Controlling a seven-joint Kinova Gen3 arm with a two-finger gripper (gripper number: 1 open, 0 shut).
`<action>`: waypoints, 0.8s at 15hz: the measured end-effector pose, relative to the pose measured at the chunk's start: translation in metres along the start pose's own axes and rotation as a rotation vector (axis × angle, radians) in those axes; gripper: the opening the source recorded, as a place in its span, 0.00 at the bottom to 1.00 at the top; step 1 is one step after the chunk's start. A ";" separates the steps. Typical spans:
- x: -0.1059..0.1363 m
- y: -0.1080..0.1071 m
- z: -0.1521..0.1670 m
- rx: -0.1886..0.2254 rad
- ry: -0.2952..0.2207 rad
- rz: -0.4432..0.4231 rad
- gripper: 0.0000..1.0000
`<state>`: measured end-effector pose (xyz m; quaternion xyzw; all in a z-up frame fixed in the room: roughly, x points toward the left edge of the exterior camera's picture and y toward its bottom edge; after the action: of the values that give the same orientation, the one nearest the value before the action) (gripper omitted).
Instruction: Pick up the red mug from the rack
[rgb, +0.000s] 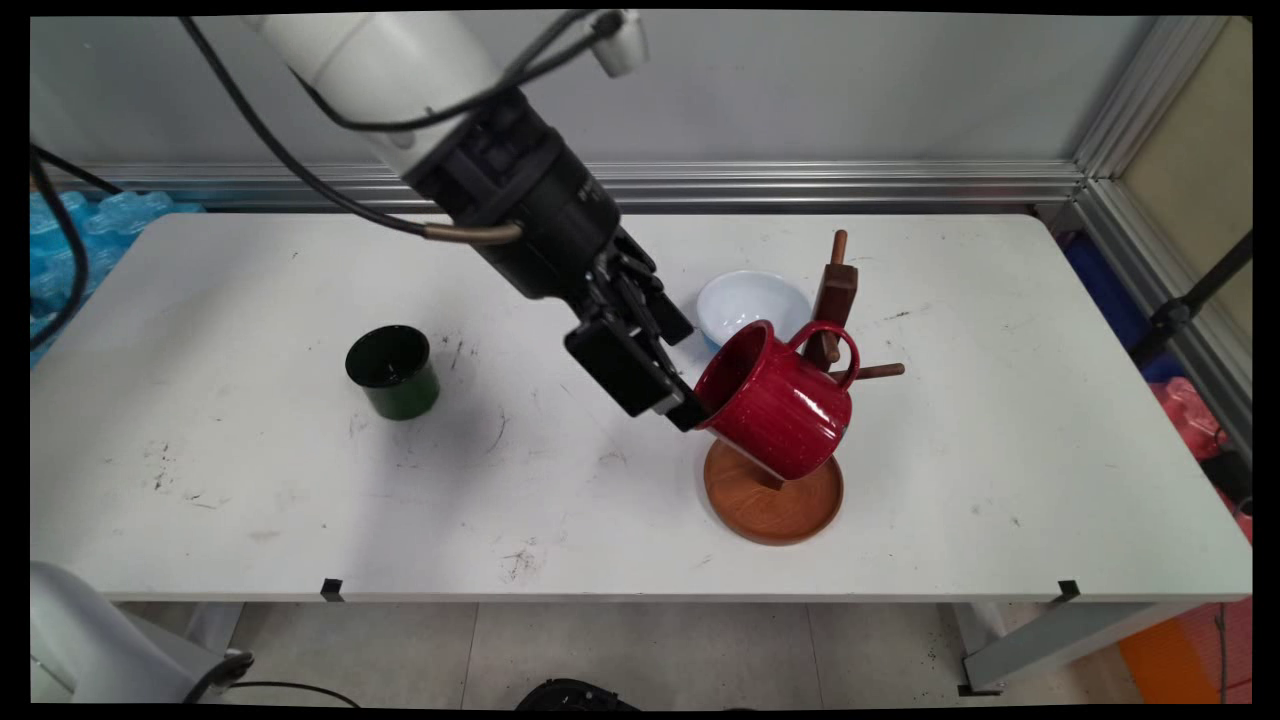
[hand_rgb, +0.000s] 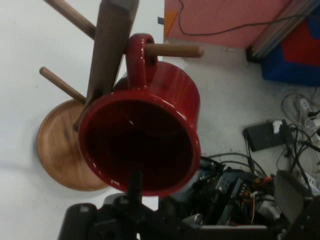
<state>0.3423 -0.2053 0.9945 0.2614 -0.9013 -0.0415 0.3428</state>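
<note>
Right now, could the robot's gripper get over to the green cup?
Probably yes. The gripper is beside the red mug hanging on the wooden rack; only bare table lies between it and the green cup.

Even, diffuse overhead lighting; soft shadow on white table (rgb: 250, 500) toward five o'clock of green cup (rgb: 392, 372). Small glare on red mug (rgb: 785, 415). Hand view softly blurred.

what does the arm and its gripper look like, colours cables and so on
The arm is a thick, round white link that ends in a black wrist housing. Thin black cables loop along it, one of them ending in a short brass-coloured sleeve at the wrist. The gripper is black, with an exposed bar linkage and two flat, blocky fingers. No lettering shows on the arm in the main view.
</note>
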 end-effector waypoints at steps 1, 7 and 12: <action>0.001 -0.001 0.005 -0.002 0.000 -0.006 1.00; 0.000 -0.010 0.028 -0.028 -0.003 -0.037 1.00; -0.001 -0.015 0.044 -0.056 0.005 -0.051 1.00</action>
<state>0.3216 -0.2221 0.9562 0.2744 -0.8920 -0.0748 0.3512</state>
